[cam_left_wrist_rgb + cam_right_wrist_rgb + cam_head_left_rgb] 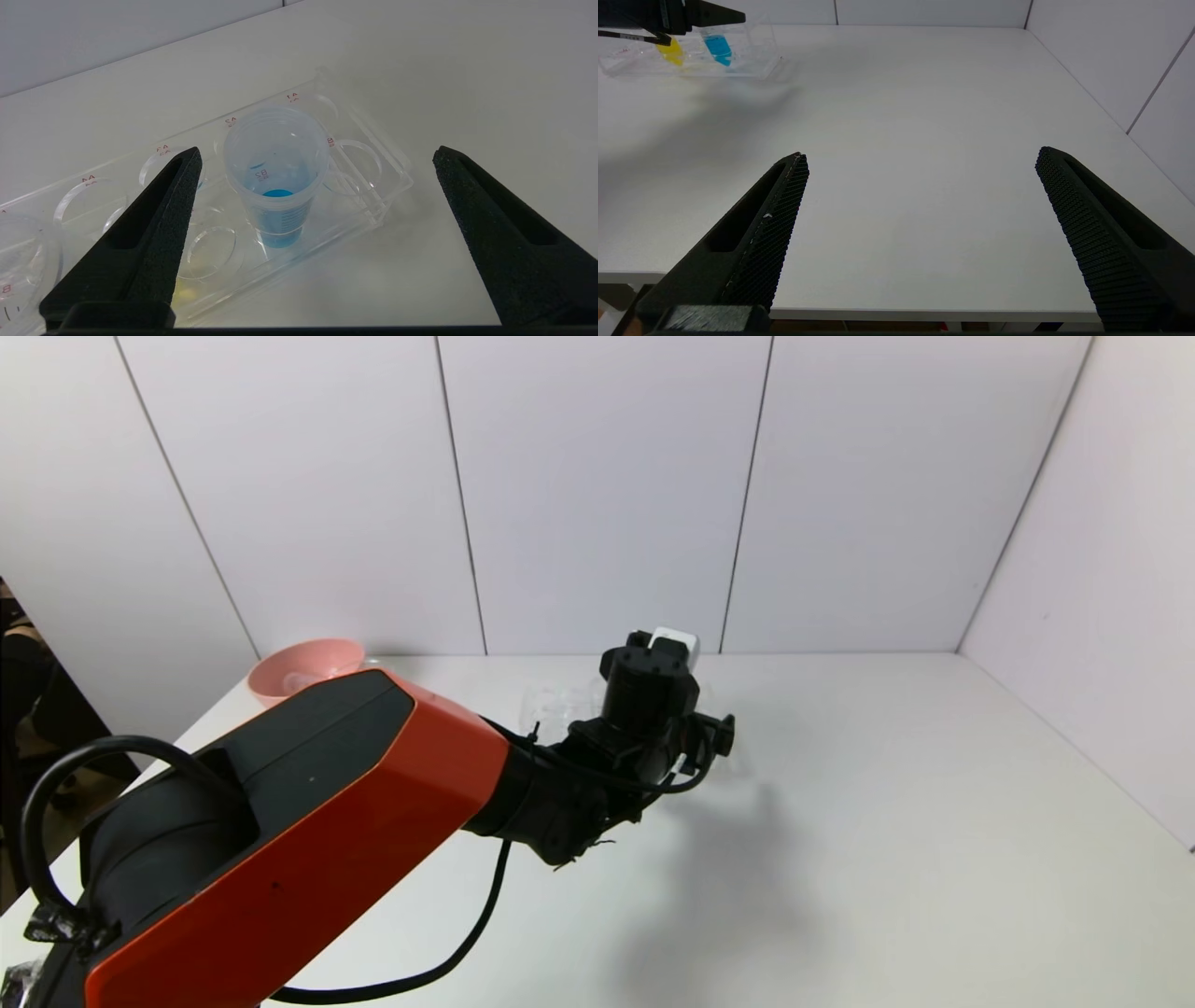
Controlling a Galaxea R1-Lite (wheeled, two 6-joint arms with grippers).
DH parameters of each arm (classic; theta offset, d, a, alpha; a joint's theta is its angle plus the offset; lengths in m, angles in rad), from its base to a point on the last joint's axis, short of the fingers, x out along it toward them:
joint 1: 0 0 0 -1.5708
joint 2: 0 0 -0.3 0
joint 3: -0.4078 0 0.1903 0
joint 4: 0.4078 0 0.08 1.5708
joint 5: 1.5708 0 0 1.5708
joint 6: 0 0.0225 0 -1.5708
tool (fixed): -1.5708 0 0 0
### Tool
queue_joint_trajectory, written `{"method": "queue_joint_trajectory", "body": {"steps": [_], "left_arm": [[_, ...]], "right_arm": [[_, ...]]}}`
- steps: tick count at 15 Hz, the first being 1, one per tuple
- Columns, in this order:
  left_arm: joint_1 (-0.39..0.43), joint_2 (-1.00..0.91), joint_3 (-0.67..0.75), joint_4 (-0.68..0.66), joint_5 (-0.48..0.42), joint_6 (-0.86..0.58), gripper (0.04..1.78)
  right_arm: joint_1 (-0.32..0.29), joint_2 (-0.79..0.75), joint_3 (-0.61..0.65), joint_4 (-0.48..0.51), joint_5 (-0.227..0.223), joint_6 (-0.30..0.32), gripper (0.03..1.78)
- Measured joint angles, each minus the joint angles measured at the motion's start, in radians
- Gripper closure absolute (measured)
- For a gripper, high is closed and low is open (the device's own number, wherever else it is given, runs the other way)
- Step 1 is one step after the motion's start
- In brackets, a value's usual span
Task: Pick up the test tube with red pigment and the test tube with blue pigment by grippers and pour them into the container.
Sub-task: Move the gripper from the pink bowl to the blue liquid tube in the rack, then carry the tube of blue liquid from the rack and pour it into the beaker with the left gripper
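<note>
The test tube with blue pigment (275,186) stands upright in a clear plastic rack (373,196), a little blue liquid at its bottom. My left gripper (316,149) hovers above and just in front of it, open, the two black fingers well apart with the tube between them. From the right wrist view the blue tube (717,46) shows far off, under the left gripper's fingers (714,17). My right gripper (922,153) hangs open and empty over the table's near edge. The test tube with red pigment and the container are out of view.
A tube with yellow liquid (672,52) stands in the rack beside the blue one. A pink bowl (299,667) sits at the table's back left corner. My orange left arm (355,803) stretches across the table (887,821) to the rack. White walls close off the back and right.
</note>
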Motion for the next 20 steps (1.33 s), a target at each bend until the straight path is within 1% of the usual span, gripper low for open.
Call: {"method": "queue_joint_trajectory", "body": {"steps": [2, 4, 8, 9, 11, 20], "left_arm": [[0.0, 0.0, -0.002, 0.001, 0.0, 0.0, 0.25], [0.001, 0.0, -0.002, 0.001, -0.001, 0.0, 0.5], [0.003, 0.0, -0.001, 0.001, 0.003, 0.0, 1.21], [0.003, 0.0, 0.0, 0.001, 0.004, 0.001, 1.33], [0.002, -0.001, 0.001, 0.001, 0.003, 0.001, 1.38], [0.001, -0.011, 0.012, -0.001, -0.001, 0.0, 1.38]], "right_arm": [[0.0, 0.0, 0.0, 0.0, 0.0, 0.0, 0.04], [0.0, 0.0, 0.0, 0.0, 0.0, 0.0, 0.04], [-0.001, 0.0, 0.0, 0.0, 0.0, 0.0, 0.04], [0.0, 0.0, 0.0, 0.0, 0.0, 0.0, 0.04], [0.0, 0.0, 0.0, 0.0, 0.0, 0.0, 0.04], [0.0, 0.0, 0.0, 0.0, 0.0, 0.0, 0.04]]}}
